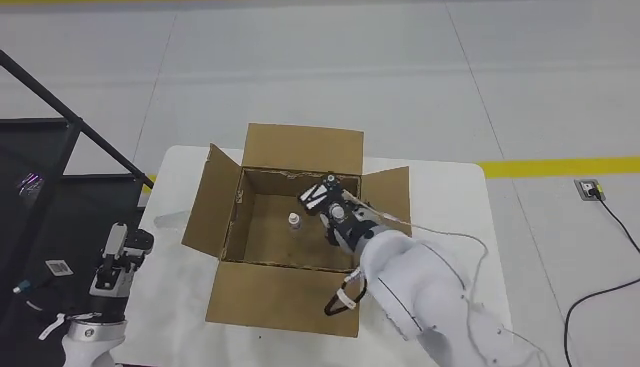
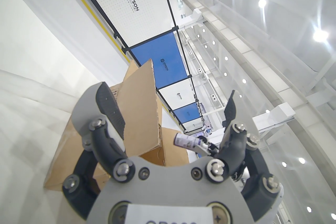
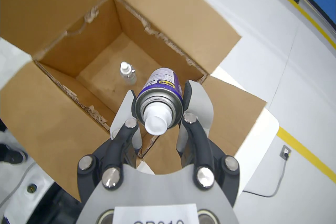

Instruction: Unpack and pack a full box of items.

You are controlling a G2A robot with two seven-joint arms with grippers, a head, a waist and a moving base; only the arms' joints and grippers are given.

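Note:
An open cardboard box [image 1: 287, 300] stands on the white table [image 1: 452, 222], flaps spread outward; it also shows as the box [image 3: 168, 12] and the box [image 2: 141, 114]. My right gripper [image 3: 158, 101] is shut on a purple-and-white spray can [image 3: 160, 93] with a white nozzle, held over the box's opening near its right wall; the same can [image 1: 318, 197] and gripper [image 1: 335, 207] appear from above, and the can [image 2: 187, 141] in the left wrist view. A small clear bottle [image 3: 127, 74] with a white cap stands on the box floor, seen also as the bottle [image 1: 294, 221]. My left gripper [image 2: 170, 112] is open and holds nothing, off the table's left edge [image 1: 118, 257].
Black frame bars [image 1: 60, 117] and a dark mat [image 1: 40, 207] lie left of the table. A cable and floor socket [image 1: 588, 189] sit to the right, beside a yellow floor line [image 1: 560, 167]. Bare table surface borders the box on both sides.

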